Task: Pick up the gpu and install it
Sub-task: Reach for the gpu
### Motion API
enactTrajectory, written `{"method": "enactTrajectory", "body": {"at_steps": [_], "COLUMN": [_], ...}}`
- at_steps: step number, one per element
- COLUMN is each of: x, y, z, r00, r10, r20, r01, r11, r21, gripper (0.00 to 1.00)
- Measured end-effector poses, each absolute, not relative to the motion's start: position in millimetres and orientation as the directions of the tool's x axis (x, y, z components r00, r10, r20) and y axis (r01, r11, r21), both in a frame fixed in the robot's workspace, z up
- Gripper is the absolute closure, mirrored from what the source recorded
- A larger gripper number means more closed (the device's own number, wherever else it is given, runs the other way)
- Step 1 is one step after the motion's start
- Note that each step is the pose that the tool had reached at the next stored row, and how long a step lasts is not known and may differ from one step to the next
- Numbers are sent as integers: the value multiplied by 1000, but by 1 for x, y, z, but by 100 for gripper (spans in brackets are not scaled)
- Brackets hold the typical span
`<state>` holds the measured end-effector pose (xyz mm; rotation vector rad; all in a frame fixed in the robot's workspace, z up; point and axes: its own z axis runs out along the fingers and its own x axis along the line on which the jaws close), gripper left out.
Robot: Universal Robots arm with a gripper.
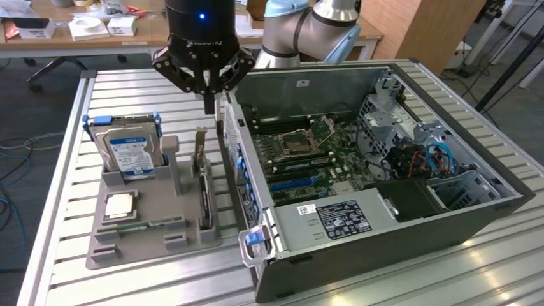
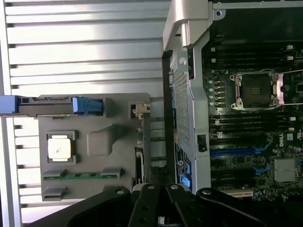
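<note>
- While the gripper (image 1: 208,105) hangs above the gpu (image 1: 205,194), its fingers look pressed together and empty; the card stands on edge in the grey tray (image 1: 144,245), just beside the computer case (image 1: 365,268).
- First risk, by my reading: tips that close would strike the card's top edge rather than straddle it.
- Second: the case wall sits close; any sideways drift could clip it.
- Third: it's a thin card; an off-centre pinch may tilt it in its slot.
</note>
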<state>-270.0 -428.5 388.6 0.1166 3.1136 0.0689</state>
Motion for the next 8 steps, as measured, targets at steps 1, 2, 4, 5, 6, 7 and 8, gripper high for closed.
{"method": "enactTrajectory", "body": {"at_steps": [1,2,4,5,6,7,8], "x": [-271,-271,-273,-273,-273,-273,-274], "y": [-430,-432,-435,-437,-438,-440,-442], "z": [389,389,389,389,389,389,389], "r00": [-997,-997,-997,-997,-997,-997,-997], "r10": [75,75,75,75,75,75,75], "r20": [-23,-23,-23,-23,-23,-23,-23], "r01": [74,74,74,74,74,74,74], "r11": [996,996,996,996,996,996,996], "r21": [45,45,45,45,45,45,45], "gripper": [90,90,90,90,90,90,90]}}
